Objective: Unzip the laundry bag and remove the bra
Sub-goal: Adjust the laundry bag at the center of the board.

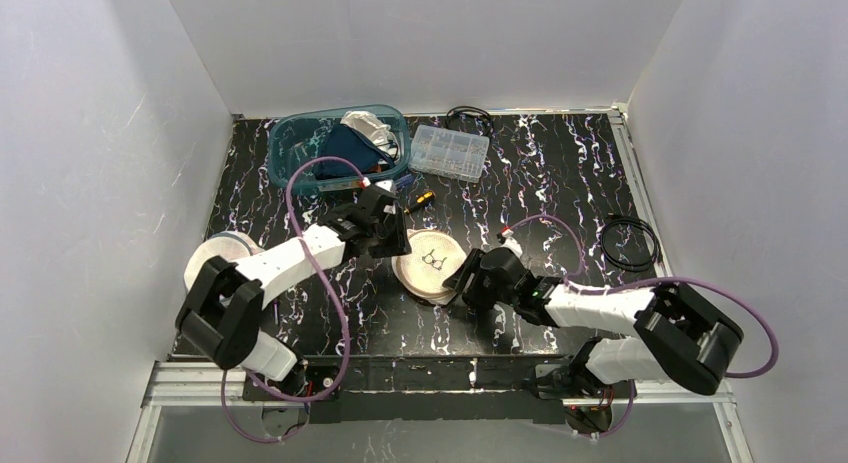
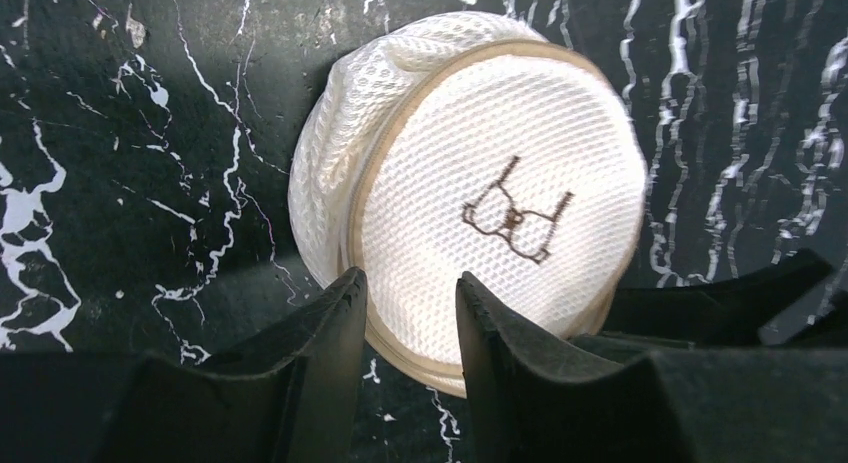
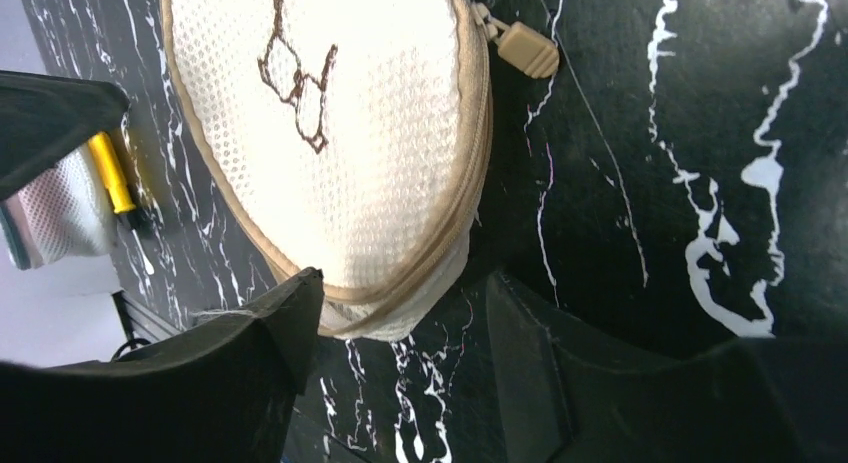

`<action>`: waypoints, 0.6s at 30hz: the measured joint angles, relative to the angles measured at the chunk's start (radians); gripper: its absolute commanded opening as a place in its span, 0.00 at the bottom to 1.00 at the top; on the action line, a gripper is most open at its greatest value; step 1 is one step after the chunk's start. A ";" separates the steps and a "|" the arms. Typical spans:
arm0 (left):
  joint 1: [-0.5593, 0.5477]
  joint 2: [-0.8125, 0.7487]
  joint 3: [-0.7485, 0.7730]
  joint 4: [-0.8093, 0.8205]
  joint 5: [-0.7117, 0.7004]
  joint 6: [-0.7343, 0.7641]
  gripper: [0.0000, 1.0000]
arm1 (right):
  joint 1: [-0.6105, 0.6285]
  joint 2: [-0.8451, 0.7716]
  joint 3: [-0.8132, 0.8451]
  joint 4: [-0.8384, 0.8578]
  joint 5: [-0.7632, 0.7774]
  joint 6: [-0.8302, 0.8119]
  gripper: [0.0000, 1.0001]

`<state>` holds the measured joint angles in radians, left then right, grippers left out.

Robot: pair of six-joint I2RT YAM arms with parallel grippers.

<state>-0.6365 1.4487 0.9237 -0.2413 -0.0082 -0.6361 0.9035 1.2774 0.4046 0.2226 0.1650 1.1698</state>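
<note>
The laundry bag (image 1: 430,266) is a round white mesh pouch with a tan zipper rim and a brown bra drawing on top, lying flat mid-table. Its zipper looks shut, and the tan pull tab (image 3: 527,49) sticks out from the rim. The bra is hidden. My left gripper (image 1: 398,245) hovers at the bag's far-left edge, open, with the bag (image 2: 500,183) and its rim showing in the gap (image 2: 410,276). My right gripper (image 1: 462,283) stands open at the near-right edge (image 3: 405,278); one finger (image 3: 290,313) sits beside the bag's (image 3: 350,133) rim.
A teal bin (image 1: 300,133) of clothes stands at the back left, with a clear parts box (image 1: 450,151) beside it. A yellow-handled tool (image 1: 420,198) lies behind the bag. Black cables (image 1: 630,245) coil at the right. A white round object (image 1: 222,251) sits at the left.
</note>
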 measured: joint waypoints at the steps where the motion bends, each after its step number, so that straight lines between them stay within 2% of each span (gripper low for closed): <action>1: 0.001 0.021 0.000 0.008 0.000 0.001 0.32 | 0.000 0.010 0.003 0.010 0.003 0.006 0.64; 7: 0.001 0.093 -0.053 0.071 0.018 -0.011 0.21 | -0.020 0.071 0.021 0.047 0.019 0.015 0.51; 9: 0.000 0.098 -0.076 0.082 0.028 -0.021 0.18 | -0.034 0.081 0.024 0.052 0.018 0.010 0.50; 14: -0.008 0.101 -0.101 0.115 0.055 -0.044 0.15 | -0.094 0.090 0.024 0.067 0.010 -0.012 0.52; 18: -0.025 0.102 -0.117 0.148 0.081 -0.072 0.14 | -0.153 0.092 0.025 0.078 -0.018 -0.047 0.58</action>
<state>-0.6617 1.5509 0.8066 -0.0929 0.0727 -0.7078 0.7506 1.3697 0.4294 0.3004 0.1471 1.1229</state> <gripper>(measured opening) 0.148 0.537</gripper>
